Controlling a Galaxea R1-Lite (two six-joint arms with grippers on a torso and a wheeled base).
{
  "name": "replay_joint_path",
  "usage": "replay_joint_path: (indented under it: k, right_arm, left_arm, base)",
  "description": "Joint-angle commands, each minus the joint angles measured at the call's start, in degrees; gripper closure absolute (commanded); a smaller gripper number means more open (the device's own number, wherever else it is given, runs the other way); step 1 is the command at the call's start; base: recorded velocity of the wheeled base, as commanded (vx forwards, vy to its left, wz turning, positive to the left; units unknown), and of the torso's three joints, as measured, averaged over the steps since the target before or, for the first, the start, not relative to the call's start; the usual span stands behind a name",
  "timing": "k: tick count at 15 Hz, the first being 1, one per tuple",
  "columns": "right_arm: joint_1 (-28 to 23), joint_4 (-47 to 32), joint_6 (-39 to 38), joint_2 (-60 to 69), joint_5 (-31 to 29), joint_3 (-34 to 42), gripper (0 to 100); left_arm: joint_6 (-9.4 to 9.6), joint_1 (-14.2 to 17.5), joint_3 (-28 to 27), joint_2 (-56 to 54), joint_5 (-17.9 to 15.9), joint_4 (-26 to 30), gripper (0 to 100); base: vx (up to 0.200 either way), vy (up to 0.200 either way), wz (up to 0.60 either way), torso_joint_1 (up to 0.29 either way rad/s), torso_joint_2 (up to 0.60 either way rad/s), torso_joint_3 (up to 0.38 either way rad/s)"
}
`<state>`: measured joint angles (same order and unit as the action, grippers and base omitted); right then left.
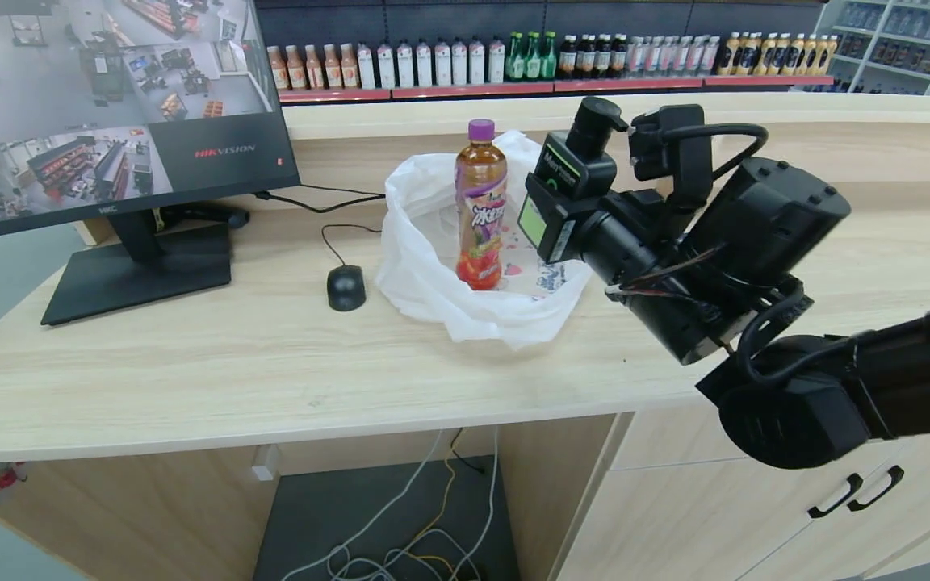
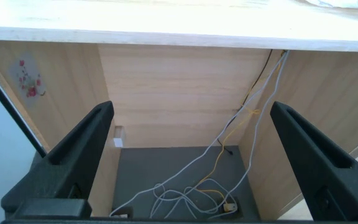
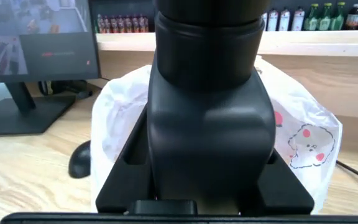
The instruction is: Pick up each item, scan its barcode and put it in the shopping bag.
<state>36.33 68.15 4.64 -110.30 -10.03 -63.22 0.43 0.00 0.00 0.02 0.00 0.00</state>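
Head above counter (image 1: 190, 363), right wrist beside bag (image 3: 303, 143)

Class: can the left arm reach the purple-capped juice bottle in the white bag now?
Probably not: the open left gripper faces under the wooden countertop, which lies between it and the purple-capped bottle.

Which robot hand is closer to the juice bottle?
Right. The right gripper, holding the scanner, is just beside the bottle; the left gripper is in front of the counter, far from it.
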Motion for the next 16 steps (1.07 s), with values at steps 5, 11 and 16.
replay_joint_path:
  k: [5, 11, 16]
  right_arm:
    - [-6.0, -7.7, 0.1, -9.0, 3.0, -12.8, 100]
    - [-9.6, -9.2, 1.8, -14.2, 5.6, -15.4, 100]
    - [-10.8, -9.3, 1.9, -21.1, 5.8, -22.4, 100]
  left_arm:
    - [0.01, -0.1, 0.0, 0.0, 0.0, 0.0, 0]
    - [0.01, -0.1, 0.0, 0.0, 0.0, 0.0, 0]
    - [0.01, -0.1, 0.0, 0.0, 0.0, 0.0, 0]
  base:
    - [0.0, 0.0, 0.0, 0.0, 0.0, 0.0]
    - [0.0, 0.0, 0.0, 0.0, 0.0, 0.0]
    - [0.0, 0.0, 0.0, 0.0, 0.0, 0.0]
